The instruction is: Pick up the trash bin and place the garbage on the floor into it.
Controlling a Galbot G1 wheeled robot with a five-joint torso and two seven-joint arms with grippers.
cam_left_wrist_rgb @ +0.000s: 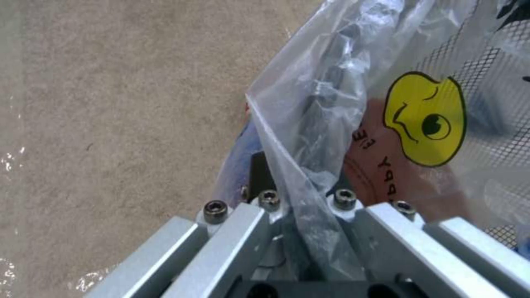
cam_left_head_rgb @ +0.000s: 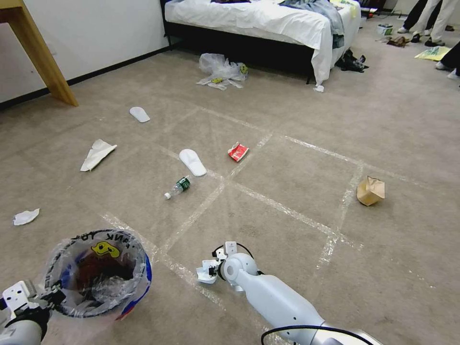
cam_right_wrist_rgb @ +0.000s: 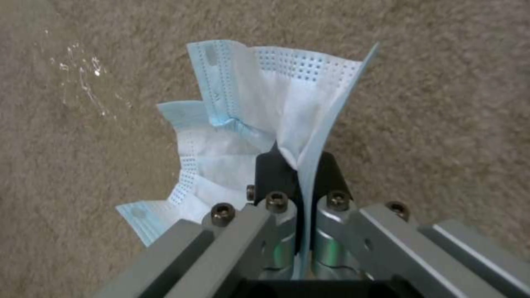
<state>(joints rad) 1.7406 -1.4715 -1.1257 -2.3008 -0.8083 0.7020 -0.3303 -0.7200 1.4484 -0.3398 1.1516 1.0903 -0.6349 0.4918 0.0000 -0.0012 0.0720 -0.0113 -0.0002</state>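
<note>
bin [cam_left_head_rgb: 98, 273]: sitting at near left, left of the mask [cam_left_head_rgb: 207, 273]
bottle [cam_left_head_rgb: 177, 187]: lying just before the slipper [cam_left_head_rgb: 192, 162]
paper bag [cam_left_head_rgb: 370, 190]: lying far right

Bag print, head view: black capitals on the clear plastic liner bag [cam_left_head_rgb: 96, 268] of the small round red bin with blue band [cam_left_head_rgb: 136, 297]; seen upside down, roughly "NK YO", rest hidden by folds.
Bag print, left wrist view: black letters "PPY" and part of "E" on the same liner [cam_left_wrist_rgb: 386, 174], beside a yellow face mark [cam_left_wrist_rgb: 425, 120].
Bottle label: small clear plastic bottle's green label [cam_left_head_rgb: 182, 183]; unreadable.
Red wrapper: crumpled red wrapper [cam_left_head_rgb: 237, 152] with white marks; unreadable.
</note>
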